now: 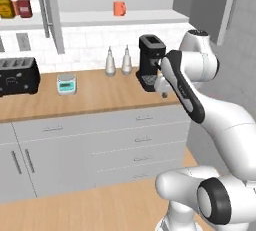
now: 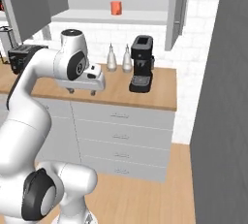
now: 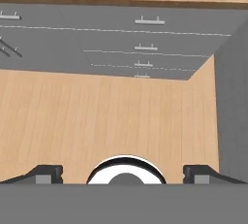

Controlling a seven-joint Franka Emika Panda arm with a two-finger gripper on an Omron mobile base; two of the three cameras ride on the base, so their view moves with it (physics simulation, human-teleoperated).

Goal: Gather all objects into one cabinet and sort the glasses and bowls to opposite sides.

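A salmon-orange cup (image 1: 119,8) (image 2: 116,8) stands alone on the white shelf board (image 1: 140,19) of the open wall cabinet. A yellow jar (image 1: 6,5) and a red jar (image 1: 23,5), the red one with a dark lid, sit on the shelf of the neighbouring cabinet at far left, past a dark grey door (image 1: 50,10). My gripper (image 2: 81,91) hangs in front of the counter edge, well below the cup, and points down. In the hand view my gripper (image 3: 123,174) is open with nothing between its fingertips (image 3: 46,173), above the wooden floor. The bowls are out of view.
On the wooden counter (image 1: 100,97) stand a black toaster (image 1: 17,75), a small white scale (image 1: 66,84), two white spouted bottles (image 1: 110,62) and a black coffee machine (image 1: 151,61). Grey drawers (image 3: 145,48) run below. A tall dark grey panel (image 2: 223,97) closes the right side.
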